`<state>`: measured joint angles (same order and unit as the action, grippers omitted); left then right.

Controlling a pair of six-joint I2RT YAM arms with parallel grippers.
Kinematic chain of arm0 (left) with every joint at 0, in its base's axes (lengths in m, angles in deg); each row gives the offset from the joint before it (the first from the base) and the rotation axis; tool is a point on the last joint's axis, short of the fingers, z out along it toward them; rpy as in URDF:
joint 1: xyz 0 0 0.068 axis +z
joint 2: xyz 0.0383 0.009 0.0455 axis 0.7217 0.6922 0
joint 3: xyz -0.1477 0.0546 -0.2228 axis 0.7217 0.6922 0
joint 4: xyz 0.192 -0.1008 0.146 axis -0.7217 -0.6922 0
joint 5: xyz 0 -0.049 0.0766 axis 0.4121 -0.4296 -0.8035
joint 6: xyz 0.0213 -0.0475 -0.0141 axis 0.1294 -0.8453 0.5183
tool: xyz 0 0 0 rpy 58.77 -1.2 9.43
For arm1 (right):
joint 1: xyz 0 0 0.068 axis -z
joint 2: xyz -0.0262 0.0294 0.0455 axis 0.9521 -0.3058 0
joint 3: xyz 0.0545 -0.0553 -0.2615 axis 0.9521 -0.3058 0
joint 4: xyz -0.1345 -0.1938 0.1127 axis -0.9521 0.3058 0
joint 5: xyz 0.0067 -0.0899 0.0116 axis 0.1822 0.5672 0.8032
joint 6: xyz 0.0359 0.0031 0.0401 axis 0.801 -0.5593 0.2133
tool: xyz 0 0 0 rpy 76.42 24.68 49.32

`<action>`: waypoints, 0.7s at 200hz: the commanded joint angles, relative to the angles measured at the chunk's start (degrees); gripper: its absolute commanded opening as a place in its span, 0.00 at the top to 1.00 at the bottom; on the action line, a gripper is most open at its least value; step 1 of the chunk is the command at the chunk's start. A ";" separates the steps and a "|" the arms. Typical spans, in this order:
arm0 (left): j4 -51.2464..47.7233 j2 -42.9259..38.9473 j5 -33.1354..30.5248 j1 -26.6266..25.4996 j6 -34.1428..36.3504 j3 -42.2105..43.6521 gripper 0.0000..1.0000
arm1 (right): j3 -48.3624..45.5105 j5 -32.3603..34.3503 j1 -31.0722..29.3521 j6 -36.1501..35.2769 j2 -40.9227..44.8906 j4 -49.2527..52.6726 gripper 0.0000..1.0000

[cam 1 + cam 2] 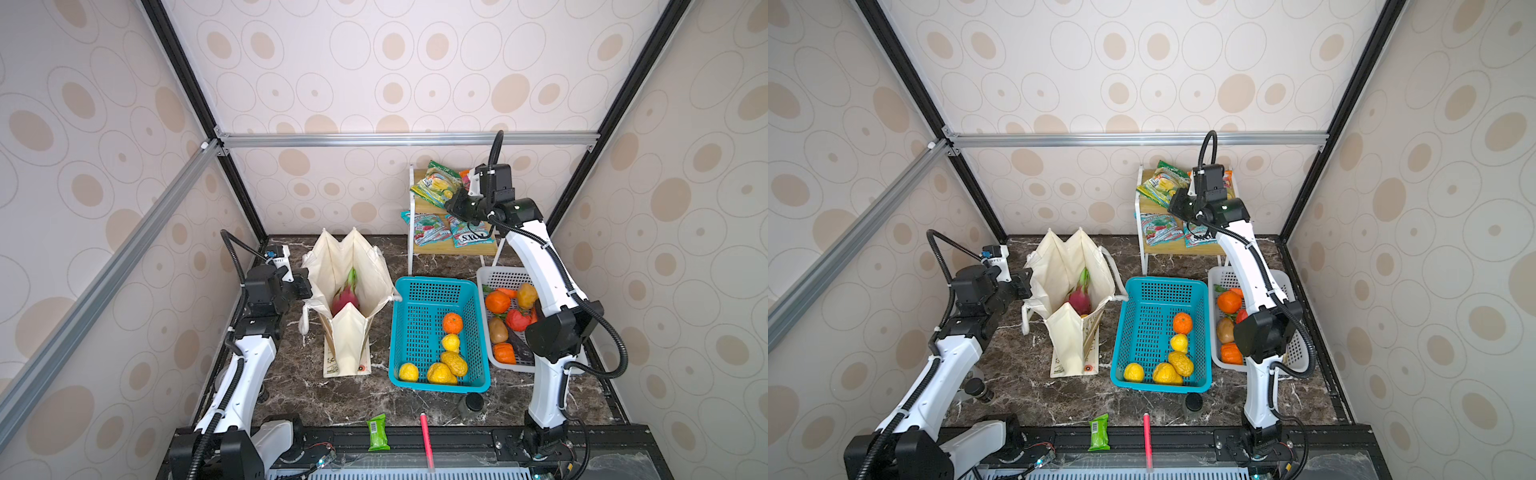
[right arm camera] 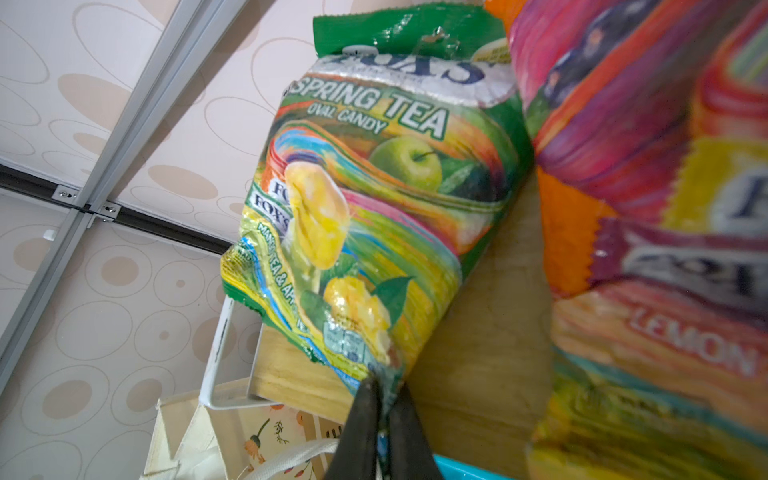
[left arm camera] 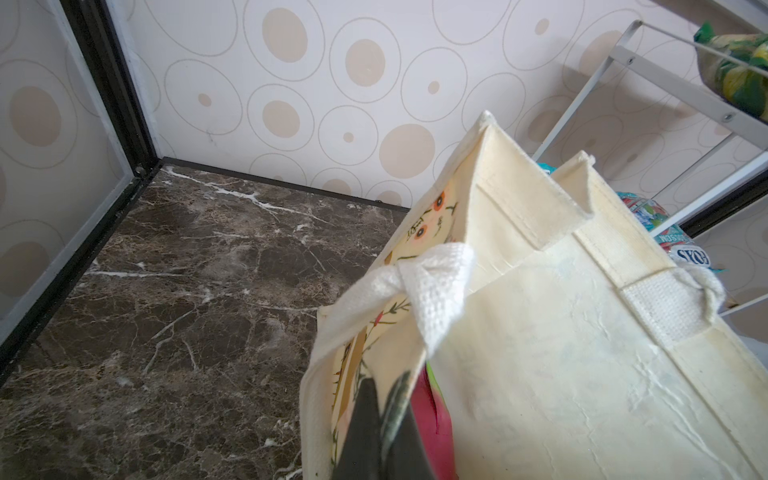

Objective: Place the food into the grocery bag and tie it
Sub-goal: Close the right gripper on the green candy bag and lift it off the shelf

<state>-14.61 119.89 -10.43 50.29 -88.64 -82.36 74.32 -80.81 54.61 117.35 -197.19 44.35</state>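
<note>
The grocery bag (image 1: 353, 266) (image 1: 1067, 266) stands open on the marble top in both top views, with a pink dragon fruit (image 1: 345, 297) (image 3: 432, 411) inside. My left gripper (image 1: 305, 286) (image 3: 384, 399) is shut on the bag's left wall near the rim, beside a white strap handle (image 3: 432, 299). My right gripper (image 1: 451, 203) (image 2: 384, 395) is up at the top shelf of the rack, shut on the lower corner of the green Fox's packet (image 1: 436, 185) (image 2: 374, 208). An orange Fox's packet (image 2: 665, 166) lies right beside the green one.
A blue basket (image 1: 432, 282) with lemons and an orange sits right of the bag. Further right, a white basket (image 1: 498, 272) holds more produce under my right arm. Teal packets (image 1: 428, 230) lie on the rack's lower shelf. A green bar (image 1: 378, 432), a red pen (image 1: 427, 440) and a dark jar (image 1: 471, 405) lie near the front edge.
</note>
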 commanded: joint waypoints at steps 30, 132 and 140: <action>-1.37 -0.27 1.28 0.00 1.35 0.19 1.00 | -6.16 0.13 0.11 -2.16 7.43 -0.70 0.89; -1.46 -0.02 1.48 0.03 1.28 0.18 1.00 | -7.36 1.39 0.51 -1.99 7.58 -1.84 0.71; -1.47 -0.01 1.56 0.03 1.35 0.20 1.00 | -7.10 1.25 0.52 -1.88 7.24 -1.79 0.70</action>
<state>-14.61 119.91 -10.43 50.29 -88.49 -82.36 66.82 -79.17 54.88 114.86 -189.76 43.83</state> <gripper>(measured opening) 0.048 0.278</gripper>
